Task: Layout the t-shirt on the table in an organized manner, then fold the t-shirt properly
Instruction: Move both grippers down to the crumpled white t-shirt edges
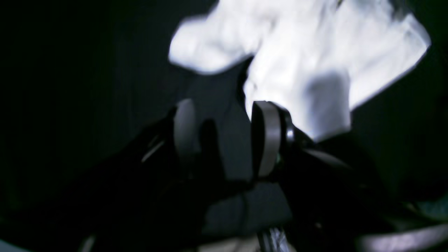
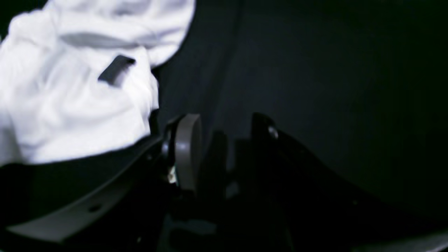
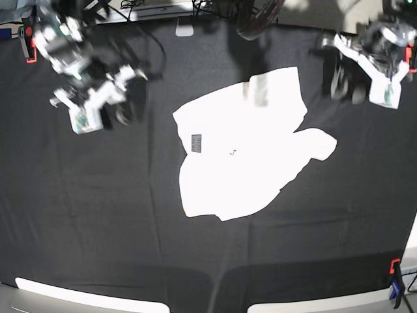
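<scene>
The t-shirt [image 3: 251, 150] lay crumpled in the centre of the base view on the table [image 3: 98, 215], with a small grey label [image 3: 196, 143] near its left edge. The left gripper [image 1: 227, 136] was held with its jaws apart and empty; the right gripper [image 2: 224, 147] was likewise spread and held nothing.

Risk: a pinch on a bunched fold was likely to lift several layers together, dragging the cloth into a tighter heap instead of spreading it. Both arms stood well apart from the shirt, at the upper corners of the base view.

Both wrist views were blurred and dark. A small dark mark showed near the middle of the shirt, and the sleeves and collar could not be identified.
</scene>
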You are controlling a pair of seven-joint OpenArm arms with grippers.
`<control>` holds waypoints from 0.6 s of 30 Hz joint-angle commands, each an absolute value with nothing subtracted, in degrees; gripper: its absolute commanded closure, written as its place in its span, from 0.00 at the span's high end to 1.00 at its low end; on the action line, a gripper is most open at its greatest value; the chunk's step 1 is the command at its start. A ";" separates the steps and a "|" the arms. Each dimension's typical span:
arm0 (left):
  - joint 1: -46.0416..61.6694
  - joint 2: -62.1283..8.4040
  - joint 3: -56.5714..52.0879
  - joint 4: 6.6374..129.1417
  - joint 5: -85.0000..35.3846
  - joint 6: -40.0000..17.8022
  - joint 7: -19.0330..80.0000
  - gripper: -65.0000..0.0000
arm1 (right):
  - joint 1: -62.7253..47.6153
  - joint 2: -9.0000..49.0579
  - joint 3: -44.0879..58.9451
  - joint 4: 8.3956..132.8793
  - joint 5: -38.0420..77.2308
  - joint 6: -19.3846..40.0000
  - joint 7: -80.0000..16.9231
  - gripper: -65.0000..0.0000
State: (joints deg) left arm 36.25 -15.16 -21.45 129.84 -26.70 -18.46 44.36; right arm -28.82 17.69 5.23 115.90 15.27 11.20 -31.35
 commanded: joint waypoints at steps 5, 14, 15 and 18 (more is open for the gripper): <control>31.31 -15.77 -21.71 130.82 -27.53 -18.44 41.93 0.38 | -21.21 14.39 -2.46 104.01 15.40 11.46 -30.04 0.36; 21.12 -15.75 -21.61 117.97 -30.48 -18.41 38.57 0.38 | -17.96 9.74 -9.50 98.67 14.98 11.53 -28.38 0.36; 20.16 -15.75 -21.61 115.85 -31.64 -18.44 38.54 0.38 | -17.96 9.04 -9.50 98.65 14.81 11.55 -28.64 0.36; 17.50 -15.75 -21.61 111.00 -35.86 -18.63 38.50 0.38 | -17.93 7.11 -9.50 98.65 11.25 11.51 -28.73 0.36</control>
